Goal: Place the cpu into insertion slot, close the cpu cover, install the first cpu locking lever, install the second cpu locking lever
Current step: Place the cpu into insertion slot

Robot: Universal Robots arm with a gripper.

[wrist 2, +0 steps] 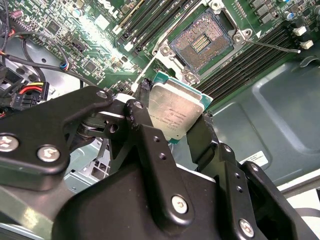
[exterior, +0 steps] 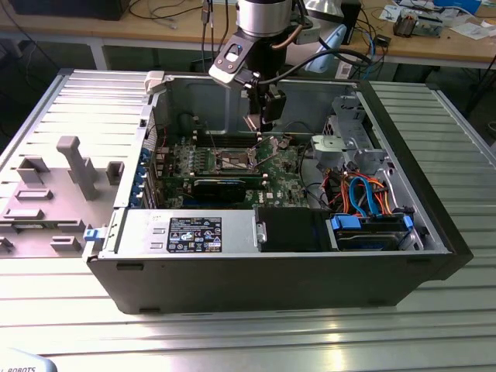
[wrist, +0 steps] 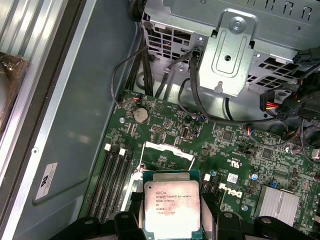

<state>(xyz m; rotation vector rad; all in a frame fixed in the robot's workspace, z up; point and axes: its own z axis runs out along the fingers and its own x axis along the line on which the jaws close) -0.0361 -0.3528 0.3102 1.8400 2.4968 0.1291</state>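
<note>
My gripper point(exterior: 262, 124) hangs inside the open computer case, a little above the motherboard. It is shut on the cpu point(wrist 2: 175, 112), a flat square chip with a silver-grey top, pinched by its edges between the black fingers point(wrist 2: 142, 122). The same cpu point(wrist: 171, 207) fills the gap of the gripper point(wrist: 172, 217) in the first wrist view. The insertion slot point(wrist 2: 202, 42) lies bare just beyond the chip, its dark contact field showing; in the exterior view the slot point(exterior: 236, 159) sits below the gripper. The cpu cover point(wrist: 169, 149) stands raised. A thin locking lever point(wrist 2: 275, 46) sticks out beside the slot.
Long memory slots point(wrist: 112, 175) flank the socket. A metal drive cage point(exterior: 349, 139) and a tangle of orange and blue cables point(exterior: 364, 198) fill the exterior view's right. The power supply point(exterior: 190, 232) lies along the near wall. A grey fixture point(exterior: 74, 167) stands outside the case.
</note>
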